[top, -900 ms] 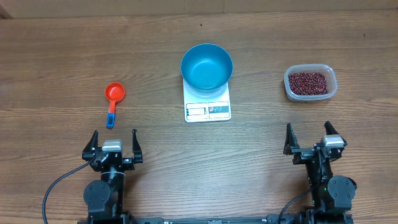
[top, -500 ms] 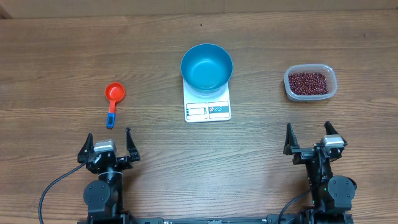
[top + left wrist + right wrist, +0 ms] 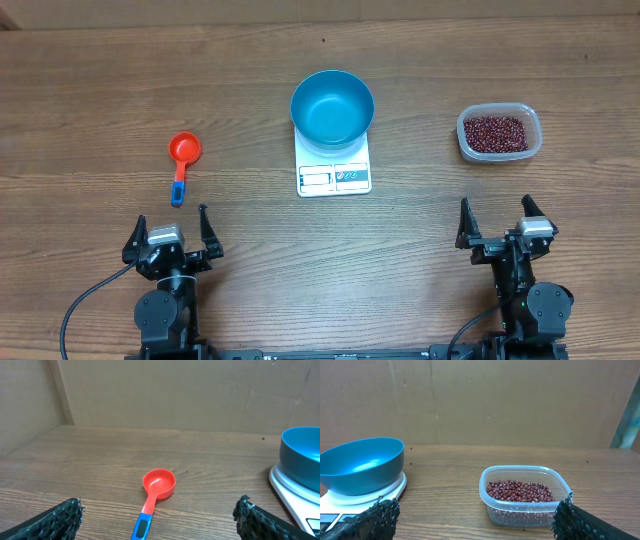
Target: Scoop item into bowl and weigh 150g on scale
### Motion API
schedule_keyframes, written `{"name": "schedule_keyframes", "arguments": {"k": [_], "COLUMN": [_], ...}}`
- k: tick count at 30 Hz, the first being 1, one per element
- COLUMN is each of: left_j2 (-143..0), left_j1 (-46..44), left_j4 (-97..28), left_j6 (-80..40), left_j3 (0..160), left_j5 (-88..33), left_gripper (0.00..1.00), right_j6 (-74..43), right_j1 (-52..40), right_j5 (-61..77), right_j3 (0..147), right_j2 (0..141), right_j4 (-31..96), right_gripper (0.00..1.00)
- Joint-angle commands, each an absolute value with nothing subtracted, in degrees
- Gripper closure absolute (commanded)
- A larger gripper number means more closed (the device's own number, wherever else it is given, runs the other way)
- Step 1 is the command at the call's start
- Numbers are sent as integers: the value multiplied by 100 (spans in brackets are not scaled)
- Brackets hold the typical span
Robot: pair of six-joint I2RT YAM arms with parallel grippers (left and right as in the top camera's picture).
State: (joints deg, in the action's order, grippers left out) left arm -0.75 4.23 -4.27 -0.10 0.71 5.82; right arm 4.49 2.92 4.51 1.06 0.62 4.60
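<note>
The bright blue bowl [image 3: 332, 106] stands empty on the white scale [image 3: 334, 176] at the table's middle. The dark red-brown beans [image 3: 495, 131] fill a clear tub [image 3: 527, 150] at the right. A red scoop with a blue handle [image 3: 183, 160] lies at the left. My left gripper [image 3: 171, 214] is open just short of the handle's end, with the scoop [image 3: 158, 483] lying ahead between its fingers. My right gripper [image 3: 495, 203] is open, facing the beans [image 3: 519, 491], apart from the tub. The left wrist view also catches the bowl [image 3: 302, 455] at its right edge.
A brown cardboard wall [image 3: 495, 400] closes the far side of the wooden table. Bare wood lies between the scoop, the scale [image 3: 367, 496] and the tub [image 3: 520, 512].
My left gripper has shifted a little to the left and lined up with the scoop's handle. The right arm, bowl, scale and tub have not moved.
</note>
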Motion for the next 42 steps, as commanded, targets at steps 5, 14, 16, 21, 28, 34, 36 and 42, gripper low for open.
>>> {"name": "schedule_keyframes", "arguments": {"k": [5, 14, 16, 21, 28, 34, 36, 42], "left_j2": [-32, -32, -32, -32, -32, -49, -250, -1942], "left_j1": [451, 449, 449, 449, 449, 449, 449, 449], "left_j4": [-432, -738, -819, -696, -436, -692, -1072, -1719], "left_j6": [-89, -89, -86, -84, -71, -220, -211, -126], "left_j3": [209, 209, 209, 209, 215, 624, 1133, 2727], "left_j5": [572, 141, 141, -207, -475, -727, -609, -585], "left_gripper": [0, 0, 0, 0, 0, 0, 0, 0], "right_j6": [438, 438, 438, 438, 438, 438, 438, 438], "right_j1": [257, 257, 257, 257, 257, 257, 257, 257], "right_j5": [456, 456, 456, 456, 456, 456, 456, 456], "right_j3": [45, 45, 45, 45, 45, 45, 45, 45], "right_j2": [16, 16, 16, 16, 16, 16, 16, 16], "right_j4": [440, 440, 440, 440, 440, 440, 440, 440], "right_gripper": [0, 0, 0, 0, 0, 0, 0, 0]}}
